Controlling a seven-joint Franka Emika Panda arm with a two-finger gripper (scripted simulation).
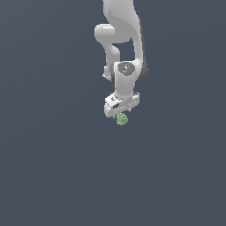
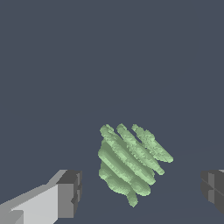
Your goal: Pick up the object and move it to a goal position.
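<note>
White claw [image 1: 122,113] hangs down from the arm [image 1: 121,35], right over the green lump [image 1: 122,118]. Its two dark pads [image 2: 70,192] stand wide apart, so the claw is open and holds nothing. The lump sits on the flat gray floor [image 1: 48,167], between the pads but touching neither one. I think the claw is lined up this way so the pads can squeeze the lump from both sides. No goal spot shows. The lump is small and bumpy, so it might slip.
</note>
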